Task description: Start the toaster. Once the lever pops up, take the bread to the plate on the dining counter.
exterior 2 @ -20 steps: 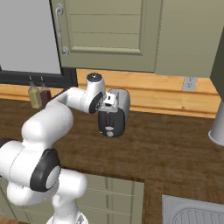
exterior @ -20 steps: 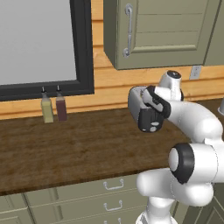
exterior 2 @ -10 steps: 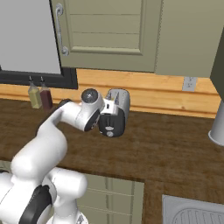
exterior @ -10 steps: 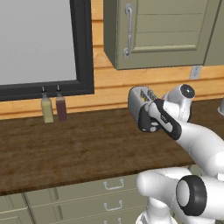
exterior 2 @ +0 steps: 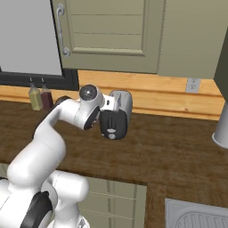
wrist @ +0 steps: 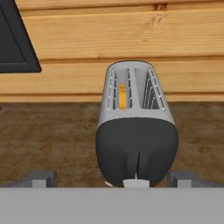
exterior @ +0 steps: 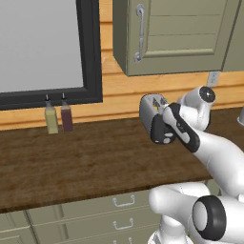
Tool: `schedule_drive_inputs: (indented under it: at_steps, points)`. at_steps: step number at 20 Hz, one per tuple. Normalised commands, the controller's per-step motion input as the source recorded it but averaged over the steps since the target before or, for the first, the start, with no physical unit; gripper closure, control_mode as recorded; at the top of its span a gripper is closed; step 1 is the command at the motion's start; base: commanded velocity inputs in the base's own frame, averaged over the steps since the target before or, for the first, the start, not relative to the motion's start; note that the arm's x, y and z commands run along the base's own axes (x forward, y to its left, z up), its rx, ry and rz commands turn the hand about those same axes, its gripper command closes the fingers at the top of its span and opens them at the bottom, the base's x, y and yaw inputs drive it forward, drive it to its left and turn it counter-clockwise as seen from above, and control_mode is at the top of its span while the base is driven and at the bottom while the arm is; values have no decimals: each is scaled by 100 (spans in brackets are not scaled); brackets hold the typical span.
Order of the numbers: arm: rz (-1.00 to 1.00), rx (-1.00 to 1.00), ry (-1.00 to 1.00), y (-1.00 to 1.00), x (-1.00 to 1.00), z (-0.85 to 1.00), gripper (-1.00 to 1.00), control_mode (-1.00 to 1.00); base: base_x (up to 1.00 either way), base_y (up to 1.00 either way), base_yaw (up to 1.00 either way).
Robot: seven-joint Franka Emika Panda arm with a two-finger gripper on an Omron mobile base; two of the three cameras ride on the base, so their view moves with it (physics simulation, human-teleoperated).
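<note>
A silver toaster (wrist: 134, 131) with a dark front stands on the wood counter against the back wall. It also appears as the toaster (exterior: 153, 108) and the toaster (exterior 2: 120, 109) in the base views. The bread (wrist: 122, 96), a tan-orange slice, sits deep in its left slot. The white lever (wrist: 135, 183) shows low on the dark front. My gripper (wrist: 113, 179) is open and faces that front, with one fingertip on each side and nothing held. The white hand (exterior: 178, 126) crowds the toaster's front. The plate and the dining counter are out of view.
Two bottles (exterior: 58, 118) stand at the back left under the dark window frame (exterior: 90, 52). A green cabinet (exterior 2: 111, 31) hangs above the toaster. A grey vessel (exterior 2: 221, 129) stands at the far right. A sink (exterior 2: 196, 216) lies at the front right.
The arm has drawn back, its elbow dropping to the right, and the hand has settled low in front of the toaster. The toaster has not moved. The jaws stay open.
</note>
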Motion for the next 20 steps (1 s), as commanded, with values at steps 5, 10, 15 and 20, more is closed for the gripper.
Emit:
schedule_drive_inputs:
  at_steps: [5,10,15,20]
  points:
    - [0,0,-4,0,1,8,-100,-100,0,0,0]
    - [0,0,-22,-1,0,-4,-100,-100,0,0,0]
    - [0,0,-10,-1,0,-1,-100,-100,0,0,0]
    - [0,0,3,-1,10,0,-100,-100,0,0,0]
